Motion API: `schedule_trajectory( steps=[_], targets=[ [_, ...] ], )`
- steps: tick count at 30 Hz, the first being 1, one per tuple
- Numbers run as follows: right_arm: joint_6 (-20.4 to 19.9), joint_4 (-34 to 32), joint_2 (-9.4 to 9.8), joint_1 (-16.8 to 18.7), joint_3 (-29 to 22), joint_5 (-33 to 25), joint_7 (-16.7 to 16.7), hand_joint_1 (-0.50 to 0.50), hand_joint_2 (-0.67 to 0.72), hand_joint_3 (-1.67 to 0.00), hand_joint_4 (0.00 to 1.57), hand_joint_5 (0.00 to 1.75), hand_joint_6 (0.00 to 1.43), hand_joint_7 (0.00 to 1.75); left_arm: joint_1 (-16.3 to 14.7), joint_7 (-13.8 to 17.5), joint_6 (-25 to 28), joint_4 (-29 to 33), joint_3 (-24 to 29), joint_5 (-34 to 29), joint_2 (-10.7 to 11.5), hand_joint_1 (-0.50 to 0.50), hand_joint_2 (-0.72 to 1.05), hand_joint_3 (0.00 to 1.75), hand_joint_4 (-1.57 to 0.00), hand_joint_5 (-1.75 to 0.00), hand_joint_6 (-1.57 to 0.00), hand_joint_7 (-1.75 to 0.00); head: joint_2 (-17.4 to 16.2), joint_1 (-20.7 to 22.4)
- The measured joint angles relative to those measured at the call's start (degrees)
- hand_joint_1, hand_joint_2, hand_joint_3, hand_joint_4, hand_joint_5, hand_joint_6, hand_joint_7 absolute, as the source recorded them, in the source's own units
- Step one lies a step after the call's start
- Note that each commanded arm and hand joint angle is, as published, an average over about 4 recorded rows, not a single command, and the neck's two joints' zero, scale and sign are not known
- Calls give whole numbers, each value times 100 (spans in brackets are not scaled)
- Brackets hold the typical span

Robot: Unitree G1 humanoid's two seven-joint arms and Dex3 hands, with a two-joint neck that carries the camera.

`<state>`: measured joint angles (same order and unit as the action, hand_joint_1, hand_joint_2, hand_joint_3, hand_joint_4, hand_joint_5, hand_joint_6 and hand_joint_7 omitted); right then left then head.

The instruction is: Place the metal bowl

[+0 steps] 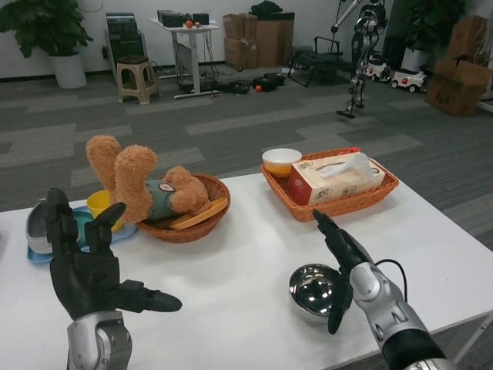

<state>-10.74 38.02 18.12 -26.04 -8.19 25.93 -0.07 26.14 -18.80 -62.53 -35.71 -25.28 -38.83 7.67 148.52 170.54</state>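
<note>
The shiny metal bowl (314, 290) stands upright on the white table (246, 254) near its front right edge. My right hand (340, 260) hovers just above and right of the bowl, fingers spread and holding nothing; its thumb hangs down beside the bowl's right rim. Whether the thumb touches the rim I cannot tell. My left hand (88, 266) is raised at the front left, fingers apart and empty, far from the bowl.
A round wicker basket (187, 223) holds a brown plush toy (139, 179) at the back left. Beside it lie a yellow cup (98, 204) and blue plate (77, 231). A rectangular basket (333, 202) with a tissue box (335, 177) and small bowl (281, 161) sits behind the metal bowl.
</note>
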Motion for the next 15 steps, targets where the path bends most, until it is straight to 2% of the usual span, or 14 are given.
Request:
schedule_trajectory(
  steps=[3,8,10,12,14,15],
  targets=[
    [-165,-365,8,184,-173,-789,16,-46,72,0,1,0,0,0,-3,0,1,-1,3,-5,2,-46,-55,0,-112,-133,0,-7,17,14],
    [-762,-546,37,405,-226,-2816,-1,-47,72,0,1,0,0,0,-4,0,2,-4,4,-8,2,-46,-61,0,-112,-123,0,-7,98,66],
    [-1219,-551,49,454,-122,-3611,-145,-46,71,0,0,0,0,0,-4,0,2,-5,4,-9,3,-46,-61,0,-112,-123,0,-7,222,101],
    [-1909,-507,69,465,145,-4343,-415,-46,68,0,0,0,0,0,-4,0,2,-5,3,-9,4,-46,-59,0,-112,-123,0,-7,363,109],
    [-2531,-450,94,471,458,-4767,-693,-44,66,0,0,0,0,3,-4,0,2,-6,4,-9,4,-46,-59,0,-112,-123,0,-7,533,127],
    [-2704,-434,101,474,554,-4830,-781,-43,66,0,0,0,0,5,-4,0,2,-7,4,-9,5,-46,-61,0,-112,-123,0,-7,615,145]
  ],
)
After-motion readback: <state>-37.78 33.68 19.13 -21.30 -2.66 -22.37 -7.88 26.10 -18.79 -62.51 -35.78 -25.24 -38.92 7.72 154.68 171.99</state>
